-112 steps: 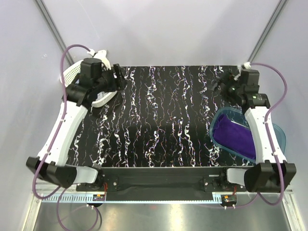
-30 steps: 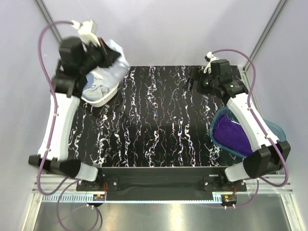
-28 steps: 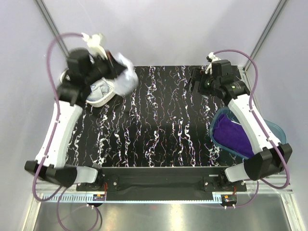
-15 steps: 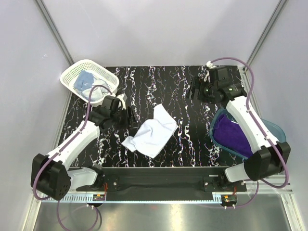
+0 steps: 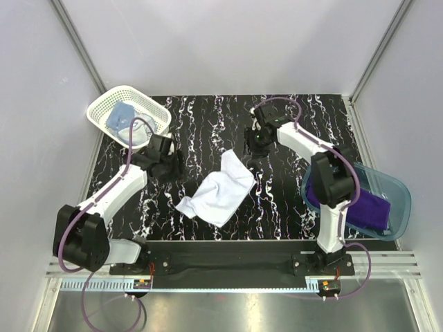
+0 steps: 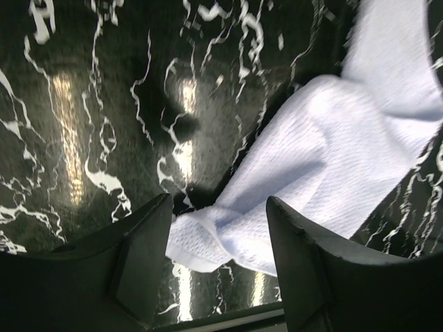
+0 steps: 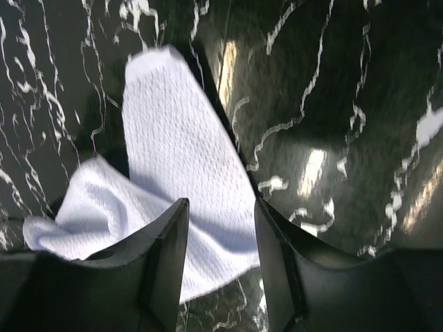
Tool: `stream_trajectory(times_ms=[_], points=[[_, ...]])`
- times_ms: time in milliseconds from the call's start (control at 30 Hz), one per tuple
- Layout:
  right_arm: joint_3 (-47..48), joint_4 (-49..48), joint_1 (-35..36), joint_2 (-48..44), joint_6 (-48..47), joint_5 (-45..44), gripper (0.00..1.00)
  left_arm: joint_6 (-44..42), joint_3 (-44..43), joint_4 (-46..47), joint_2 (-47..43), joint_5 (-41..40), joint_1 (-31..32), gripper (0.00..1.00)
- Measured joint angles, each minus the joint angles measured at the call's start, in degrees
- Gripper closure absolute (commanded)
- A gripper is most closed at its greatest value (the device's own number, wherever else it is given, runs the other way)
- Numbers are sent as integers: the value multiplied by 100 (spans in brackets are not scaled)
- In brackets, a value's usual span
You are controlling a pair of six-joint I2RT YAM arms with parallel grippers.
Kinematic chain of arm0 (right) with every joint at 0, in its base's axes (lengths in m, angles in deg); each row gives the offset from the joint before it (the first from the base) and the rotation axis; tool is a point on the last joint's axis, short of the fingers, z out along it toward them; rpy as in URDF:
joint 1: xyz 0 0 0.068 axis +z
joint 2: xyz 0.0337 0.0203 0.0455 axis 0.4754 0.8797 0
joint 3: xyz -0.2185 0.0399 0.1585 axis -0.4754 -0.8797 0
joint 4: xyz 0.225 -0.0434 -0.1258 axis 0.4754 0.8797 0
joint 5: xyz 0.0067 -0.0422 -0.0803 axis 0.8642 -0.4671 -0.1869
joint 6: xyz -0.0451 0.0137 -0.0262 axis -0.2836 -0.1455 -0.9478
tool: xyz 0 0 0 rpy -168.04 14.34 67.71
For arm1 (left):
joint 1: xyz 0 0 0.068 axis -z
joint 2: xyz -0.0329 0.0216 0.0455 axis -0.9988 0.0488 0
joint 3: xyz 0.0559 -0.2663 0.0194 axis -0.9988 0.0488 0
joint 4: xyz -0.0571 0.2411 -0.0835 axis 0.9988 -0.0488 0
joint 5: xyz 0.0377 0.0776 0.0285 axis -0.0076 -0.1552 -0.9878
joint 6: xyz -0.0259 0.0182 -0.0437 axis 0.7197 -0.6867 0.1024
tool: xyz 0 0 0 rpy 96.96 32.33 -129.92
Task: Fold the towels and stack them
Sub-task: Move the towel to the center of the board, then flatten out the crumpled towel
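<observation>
1. At the middle of the black veined worktop (image 5: 208,124) lies the white towel (image 5: 216,194), rumpled and not folded, with one narrow flap reaching toward the far side
2. Just to the left of this towel is the left gripper (image 5: 169,164), low over the worktop. Its fingers are spread apart and hold nothing. In the left wrist view the near corner of the towel shows below the gap between them
3. Just beyond the far flap is the right gripper (image 5: 257,142), with its fingers also apart and empty. The right wrist view shows the flap under the gap, but I cannot tell whether the fingers touch the cloth
4. The purple towel (image 5: 370,207) lies inside the tub (image 5: 394,187) at the right edge of the worktop, and the right arm hides part of it
5. The blue towel (image 5: 119,114) lies bunched in the basket (image 5: 149,104) at the far left corner
</observation>
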Motion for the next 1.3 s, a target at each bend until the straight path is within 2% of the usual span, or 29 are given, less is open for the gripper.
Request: stream_trajectory(times_ms=[200, 433, 567, 600, 667, 700, 733, 767, 800, 833, 900, 1000, 1167, 1300], points=[[544, -219, 0, 575, -212, 103, 46, 111, 411, -133, -140, -105, 81, 36], [1558, -487, -4, 1620, -501, 623, 46, 638, 1355, 238, -348, -63, 83, 36], [1840, -531, -2, 2044, -540, 874, 46, 800, 1473, 498, -72, 107, 83, 41], [1895, -573, -2, 2124, -538, 977, 47, 826, 1475, 605, 2, 179, 83, 46], [1926, -660, -7, 2164, -577, 1099, 51, 909, 1521, 822, 50, 295, 83, 60], [1926, -691, -7, 2175, -599, 1141, 60, 949, 1552, 916, 50, 352, 83, 73], [1926, -719, -7, 2184, -634, 1222, 66, 981, 1563, 966, 50, 389, 83, 81], [1926, -730, -4, 2188, -658, 1270, 72, 992, 1563, 997, 50, 413, 83, 86], [1926, -730, -4, 2188, -664, 1316, 85, 994, 1561, 1032, 48, 439, 83, 90], [1926, -743, -4, 2188, -699, 1355, 90, 997, 1554, 1067, 48, 463, 83, 98], [1941, -739, -4, 2188, -726, 1434, 100, 1001, 1478, 1040, 48, 487, 83, 100], [2131, -662, -4, 2188, -748, 1565, 100, 960, 1062, 769, 66, 494, 48, 100], [3069, -595, -4, 2118, -673, 1613, 100, 782, -295, 227, 15, 72, -46, 100], [3418, -667, -4, 1596, -588, 1495, 100, 678, -684, -87, -671, -476, -61, 100]])
